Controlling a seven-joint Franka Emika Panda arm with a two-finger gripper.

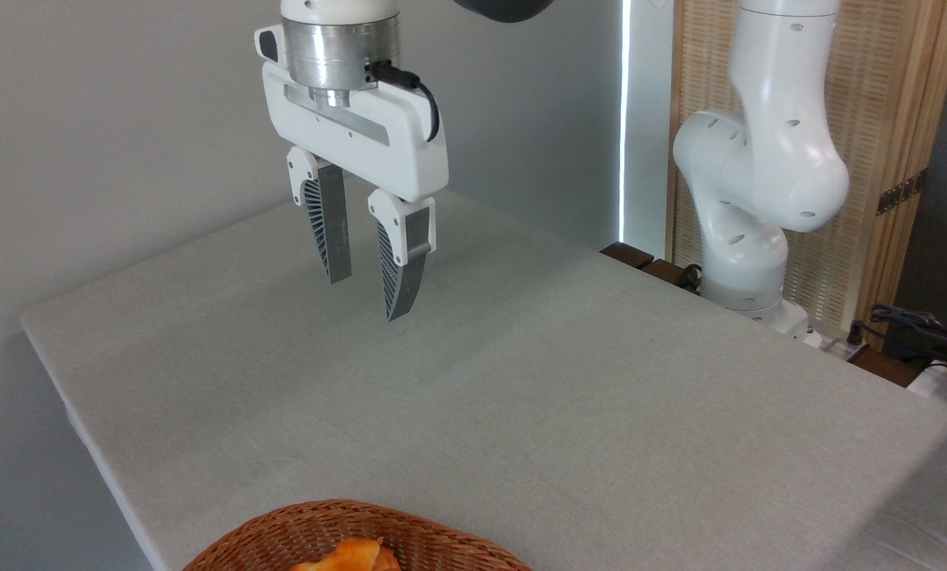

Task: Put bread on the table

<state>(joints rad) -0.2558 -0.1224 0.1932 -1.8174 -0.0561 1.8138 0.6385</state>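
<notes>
Bread (354, 554) in basket (283, 531) (jaws apart), well below

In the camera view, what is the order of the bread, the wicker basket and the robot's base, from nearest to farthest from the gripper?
From the gripper:
1. Wicker basket, bottom edge.
2. Bread, inside the basket, too close to call against it.
3. Robot's base, right of the table.

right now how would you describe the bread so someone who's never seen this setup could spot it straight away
Start from the big grey cloth-covered table and follow it to its near edge at the bottom of the picture, where a brown woven basket is partly cut off. The bread lies inside it, only its top showing. It is the one glossy golden-orange thing there, smooth against the dull brown weave.
</notes>
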